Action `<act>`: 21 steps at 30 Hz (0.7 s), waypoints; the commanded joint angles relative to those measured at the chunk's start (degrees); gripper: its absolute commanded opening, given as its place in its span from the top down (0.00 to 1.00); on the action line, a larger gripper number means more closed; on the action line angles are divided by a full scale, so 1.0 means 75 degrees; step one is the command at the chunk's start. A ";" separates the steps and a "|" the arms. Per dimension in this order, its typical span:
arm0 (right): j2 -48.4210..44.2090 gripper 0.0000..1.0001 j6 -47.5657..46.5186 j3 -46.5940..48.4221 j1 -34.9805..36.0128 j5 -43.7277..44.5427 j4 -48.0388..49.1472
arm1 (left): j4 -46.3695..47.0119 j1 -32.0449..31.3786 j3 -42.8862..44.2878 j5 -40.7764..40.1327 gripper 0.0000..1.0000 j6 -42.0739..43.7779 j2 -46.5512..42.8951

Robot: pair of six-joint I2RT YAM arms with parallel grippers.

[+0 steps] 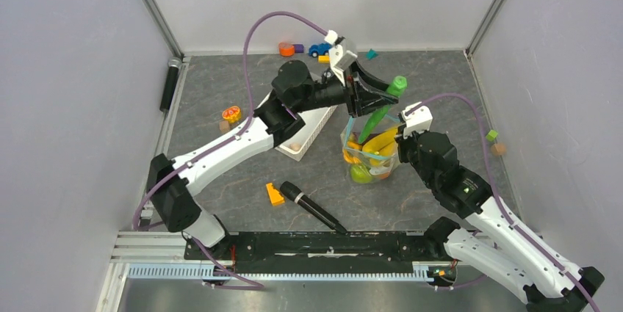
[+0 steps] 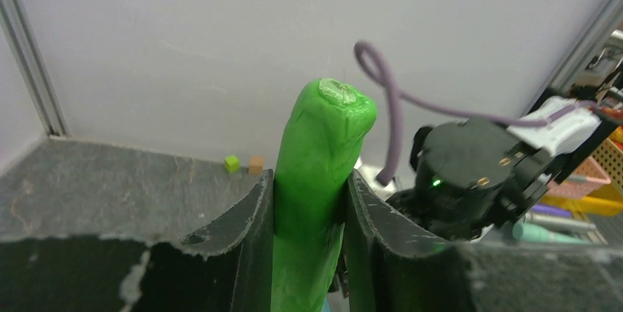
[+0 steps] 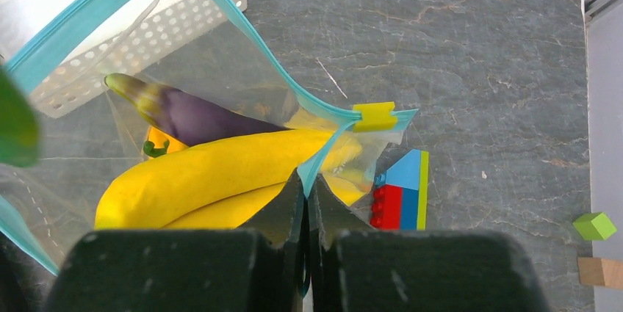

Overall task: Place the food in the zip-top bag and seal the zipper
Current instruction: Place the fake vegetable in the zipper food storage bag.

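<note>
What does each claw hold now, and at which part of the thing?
Left claw grips the green cucumber near its upper end. Right claw pinches the zip-top bag's blue zipper strip near the yellow slider.

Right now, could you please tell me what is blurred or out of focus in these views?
Top external: evenly lit, sharp, soft shadows only. Left wrist: cucumber crisp, the clutter at far right soft. Right wrist: zip-top bag and bananas sharp; a green shape at the left edge is blurred.

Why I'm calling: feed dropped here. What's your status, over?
Left gripper shut on cucumber, tip at zip-top bag mouth. Right gripper pinching bag rim, mouth open. Bananas, eggplant inside; zipper unsealed. Nothing blocking.
</note>
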 commanded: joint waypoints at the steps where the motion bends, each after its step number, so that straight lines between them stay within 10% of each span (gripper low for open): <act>1: -0.0015 0.96 -0.0036 0.0025 0.0005 -0.0105 0.0468 | 0.0299 -0.0060 -0.0194 0.0289 0.98 0.0927 0.0426; 21: 0.0138 0.96 -0.0101 0.0037 0.0005 -0.0071 0.0469 | 0.1081 -0.0066 -0.0824 0.0650 0.98 0.3103 0.0858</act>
